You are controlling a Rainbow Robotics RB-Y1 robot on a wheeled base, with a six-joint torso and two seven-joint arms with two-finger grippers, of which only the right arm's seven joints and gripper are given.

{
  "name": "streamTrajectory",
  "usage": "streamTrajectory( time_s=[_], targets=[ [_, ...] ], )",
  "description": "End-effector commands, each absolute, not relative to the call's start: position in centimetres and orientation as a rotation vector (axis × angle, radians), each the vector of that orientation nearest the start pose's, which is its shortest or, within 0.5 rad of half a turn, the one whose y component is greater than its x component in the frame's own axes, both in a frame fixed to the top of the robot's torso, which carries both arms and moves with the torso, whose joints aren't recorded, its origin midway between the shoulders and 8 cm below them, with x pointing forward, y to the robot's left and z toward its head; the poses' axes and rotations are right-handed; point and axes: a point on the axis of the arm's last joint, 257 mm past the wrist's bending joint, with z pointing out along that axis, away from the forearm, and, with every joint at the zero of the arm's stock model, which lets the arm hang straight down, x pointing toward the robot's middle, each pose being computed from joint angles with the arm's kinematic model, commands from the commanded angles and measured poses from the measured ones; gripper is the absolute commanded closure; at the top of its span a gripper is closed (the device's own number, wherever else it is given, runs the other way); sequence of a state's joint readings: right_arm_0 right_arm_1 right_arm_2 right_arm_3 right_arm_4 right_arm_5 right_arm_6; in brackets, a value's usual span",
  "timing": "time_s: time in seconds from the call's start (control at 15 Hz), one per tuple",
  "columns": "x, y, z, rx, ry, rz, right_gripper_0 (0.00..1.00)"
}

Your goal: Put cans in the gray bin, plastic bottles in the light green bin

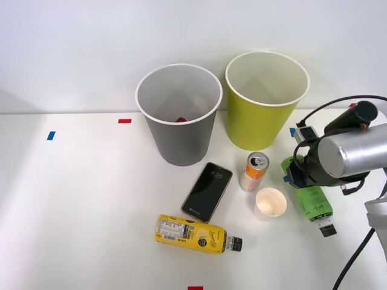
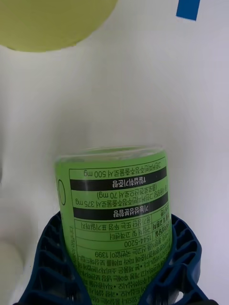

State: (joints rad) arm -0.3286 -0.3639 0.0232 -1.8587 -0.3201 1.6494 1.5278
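Currently the right tool [image 2: 114,281] is clamped on the green-label bottle [image 1: 314,202] lying on the bench [image 1: 91,211] at the right, near the light green bin [image 1: 266,99]; an off-centre grip could let the smooth label slip during lifting.

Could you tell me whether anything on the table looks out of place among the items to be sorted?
A black phone and a white paper cup sit among them; neither is a can or bottle.
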Motion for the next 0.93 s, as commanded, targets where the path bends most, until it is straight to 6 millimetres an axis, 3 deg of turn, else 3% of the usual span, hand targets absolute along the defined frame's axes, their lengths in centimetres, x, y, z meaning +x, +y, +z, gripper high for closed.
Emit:
streamTrajectory(
  time_s=[0.07, 0.53, 0.8, 0.93],
  targets=[
    [43.9, -26.4, -22.3, -0.302, 2.643, 0.014, 1.0],
    [42.4, -25.4, -14.9, -0.754, 2.331, 0.097, 1.0],
    [40.4, -23.2, -11.3, -0.8, 2.165, 0.223, 1.0],
    [41.0, -20.7, -8.4, -0.778, 2.01, 0.333, 1.0]
  ],
)
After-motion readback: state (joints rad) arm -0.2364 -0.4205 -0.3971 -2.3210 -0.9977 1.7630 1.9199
